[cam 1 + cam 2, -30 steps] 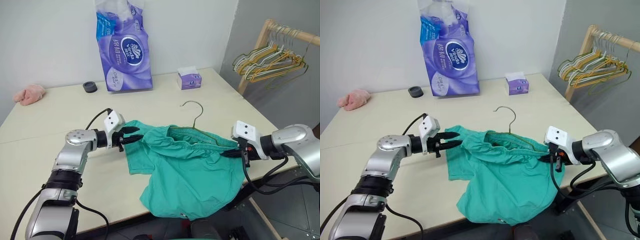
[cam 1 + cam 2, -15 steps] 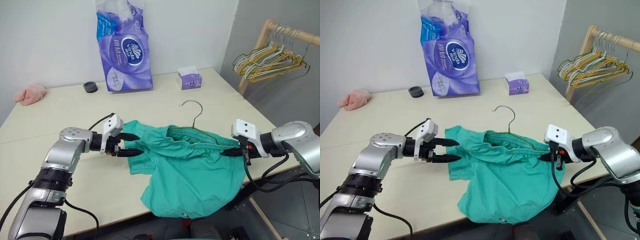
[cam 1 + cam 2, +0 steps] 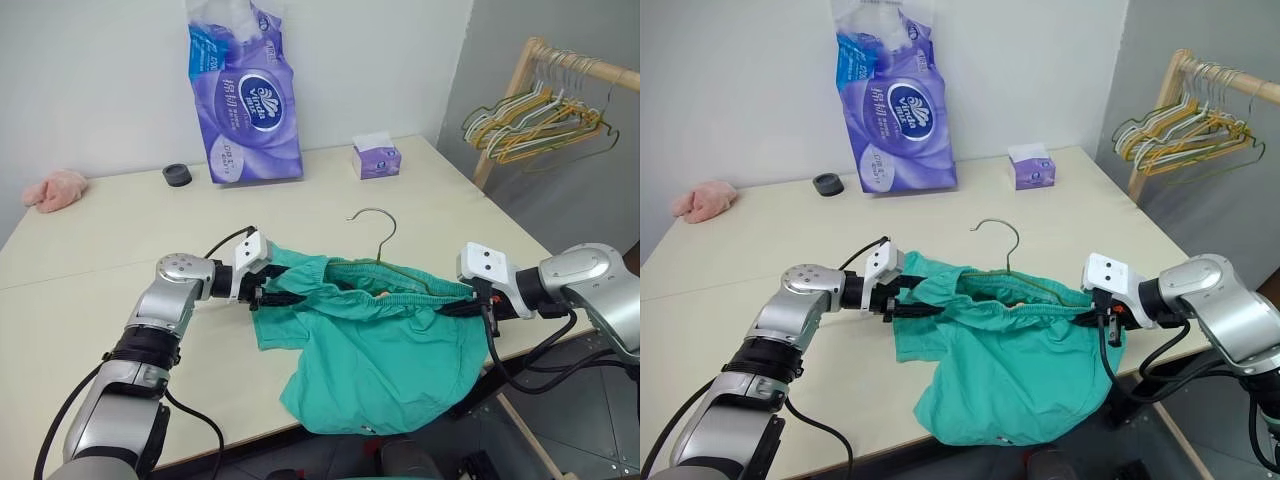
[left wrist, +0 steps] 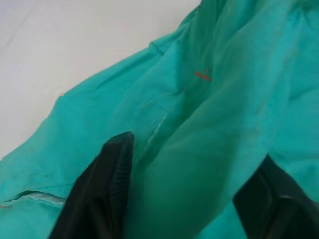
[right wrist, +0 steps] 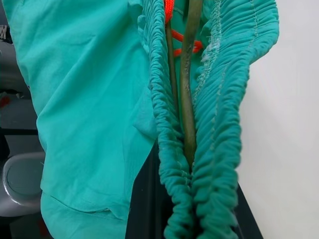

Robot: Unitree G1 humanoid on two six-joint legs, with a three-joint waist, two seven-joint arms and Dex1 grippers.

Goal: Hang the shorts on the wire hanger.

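Left gripper (image 3: 285, 292): you are seeing it pushed in against the left end of the shorts (image 3: 380, 350), where a second ago it was hanging just clear of that edge with its fingers partly open; now its black fingers (image 4: 107, 184) are straddling a fold of teal fabric with cloth bunched between them, and whether they are already pinching it or only closing around it is hard to tell from the wrist view. Meaning for the task: you are most likely taking a second hold on the waistband's free end, so the garment can be stretched over the frame. Right gripper (image 3: 1092, 316): it is clamping shut on the gathered waistband at the shorts' right end, with the olive wire running through the gathers beside an orange cord, and it is holding the same spot as before. Wire hanger (image 3: 375, 225): its hook is rising clear behind the waistband, and its frame is sitting inside the waist opening. Shorts: their waistband is raised above the table (image 3: 120, 240) between both grippers, legs spilling over the near edge. Bunched hangers (image 3: 530, 115), tissue pack (image 3: 243, 95), small tissue box (image 3: 377, 160), pink cloth (image 3: 55, 188): all sitting well apart, not involved.
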